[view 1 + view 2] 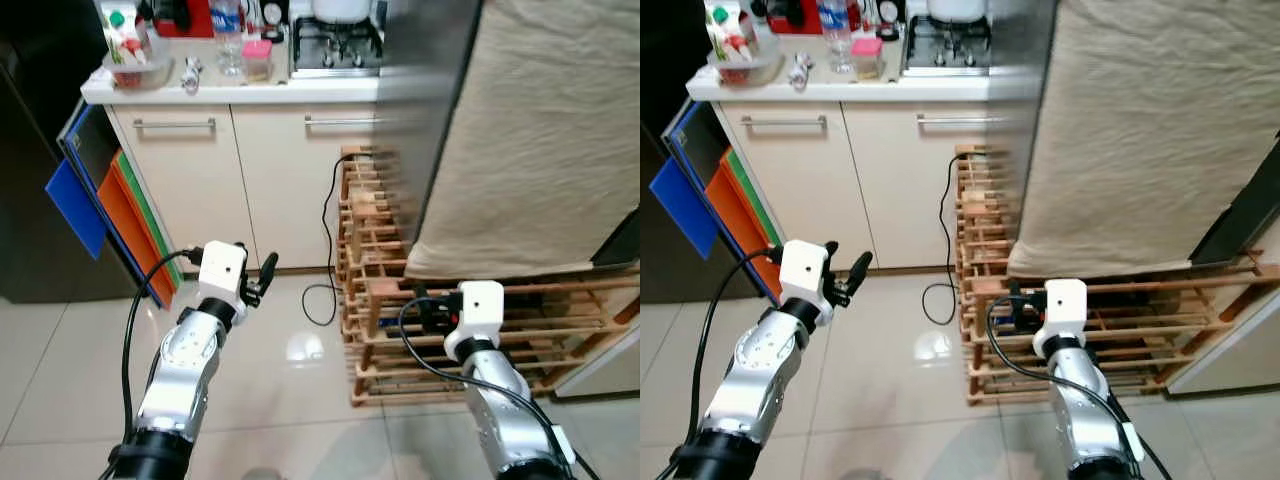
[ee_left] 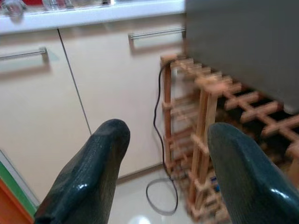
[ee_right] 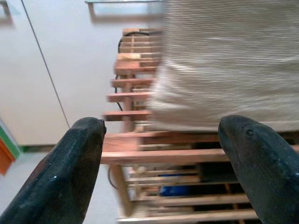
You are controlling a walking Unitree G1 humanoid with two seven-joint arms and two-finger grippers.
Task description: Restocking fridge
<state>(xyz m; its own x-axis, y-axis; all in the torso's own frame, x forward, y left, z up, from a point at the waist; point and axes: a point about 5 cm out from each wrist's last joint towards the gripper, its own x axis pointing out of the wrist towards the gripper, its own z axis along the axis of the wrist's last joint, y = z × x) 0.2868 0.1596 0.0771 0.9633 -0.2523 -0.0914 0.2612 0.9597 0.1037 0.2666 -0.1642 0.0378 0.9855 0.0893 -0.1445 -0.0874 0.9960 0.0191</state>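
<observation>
Two silver arms rise from the bottom edge of the head views, both bent upward at the elbow with black cables looping beside them. The left gripper (image 1: 262,280) sits lower left of centre, held over the glossy tiled floor (image 1: 300,400), its fingers (image 2: 88,177) spread apart with nothing between them. The right gripper (image 3: 161,163) is at lower right, up against the wooden rack (image 1: 400,330); its wrist view shows the fingers (image 3: 65,172) wide apart and empty (from the head it is mostly hidden behind its own white wrist block).

The fridge (image 1: 430,80), a grey slab in the upper middle of the frame, stands just beyond both grippers, with the rack at its foot and a beige cloth (image 1: 540,140) draped to its right. The left wrist view catches the fridge's grey side and a black cord (image 2: 159,140) running down to a coil on the floor; the right wrist view shows instead the cloth's hem and something blue low inside the rack, too blurred to identify.

At upper left, a counter (image 1: 230,90) carries bottles and jars, with cream cabinets (image 1: 200,190) beneath. Blue and orange boards (image 1: 110,220) lean at the left.
</observation>
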